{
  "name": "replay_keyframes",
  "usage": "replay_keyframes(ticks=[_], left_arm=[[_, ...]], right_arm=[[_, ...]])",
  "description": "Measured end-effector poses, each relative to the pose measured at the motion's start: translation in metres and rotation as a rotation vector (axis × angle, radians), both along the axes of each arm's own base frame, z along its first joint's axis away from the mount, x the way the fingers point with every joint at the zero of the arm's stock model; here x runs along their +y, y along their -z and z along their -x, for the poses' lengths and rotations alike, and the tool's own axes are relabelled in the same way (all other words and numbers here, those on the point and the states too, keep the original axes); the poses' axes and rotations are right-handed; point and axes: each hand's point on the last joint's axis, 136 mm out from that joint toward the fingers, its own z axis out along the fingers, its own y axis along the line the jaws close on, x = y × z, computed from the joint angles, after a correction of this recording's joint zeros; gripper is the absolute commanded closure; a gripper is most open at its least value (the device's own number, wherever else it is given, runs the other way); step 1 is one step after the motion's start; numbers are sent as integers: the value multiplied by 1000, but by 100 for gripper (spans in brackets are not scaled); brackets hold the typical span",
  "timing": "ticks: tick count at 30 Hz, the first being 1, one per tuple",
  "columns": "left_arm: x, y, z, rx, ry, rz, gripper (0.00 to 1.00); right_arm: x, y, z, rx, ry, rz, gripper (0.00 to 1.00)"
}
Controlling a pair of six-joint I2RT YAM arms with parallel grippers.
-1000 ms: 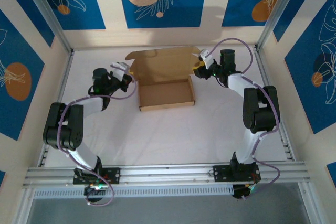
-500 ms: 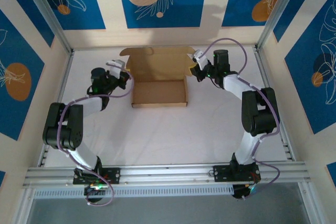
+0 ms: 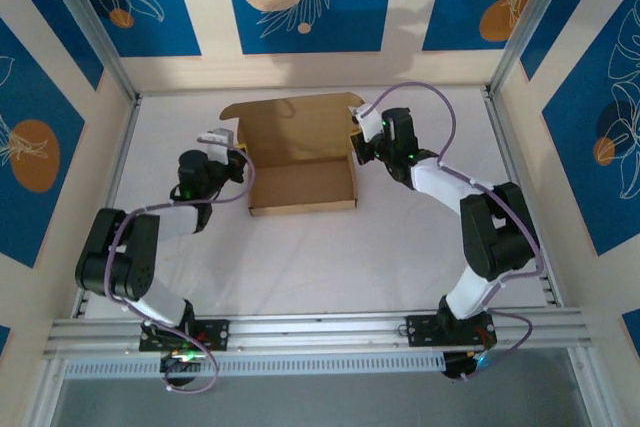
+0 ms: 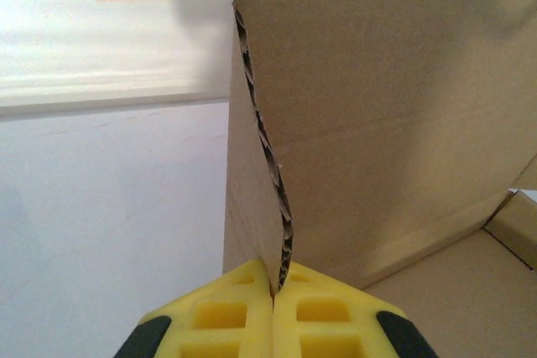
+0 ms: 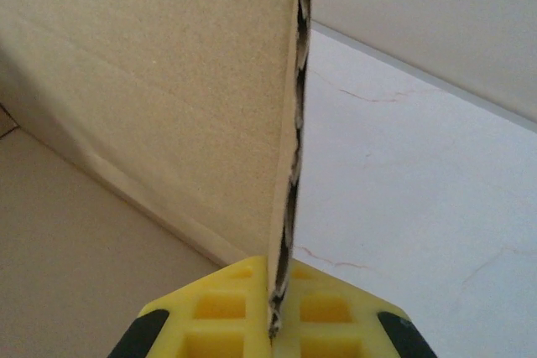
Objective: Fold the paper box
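The paper box sat toward the far middle of the table, between both claws: left gripper clamped tight on its left wall, right gripper on its right wall.

Top view: fingertips of the left gripper and right gripper, at the side walls of the box, too small to make out.
Left wrist view: box wall runs off the top and right edges. Yellow fingers below it cut by the bottom edge.
Right wrist view: box wall cut off at top and left, fingers again cut below it.
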Motion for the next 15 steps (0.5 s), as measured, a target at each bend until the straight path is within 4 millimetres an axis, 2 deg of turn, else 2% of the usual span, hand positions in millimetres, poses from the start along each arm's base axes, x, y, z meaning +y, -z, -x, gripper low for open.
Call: replay_keyframes(ticks=[7,12,15], left_arm=[[-3,-4,15,-3,-33,16,100],[4,-1,23,7,-73,26,100],[4,-2,30,1,-83,24,100]], right_arm=[[5,3,26,33,107,-26,100],[14,16,50,37,99,-9,100],[17,16,58,24,102,-17,100]])
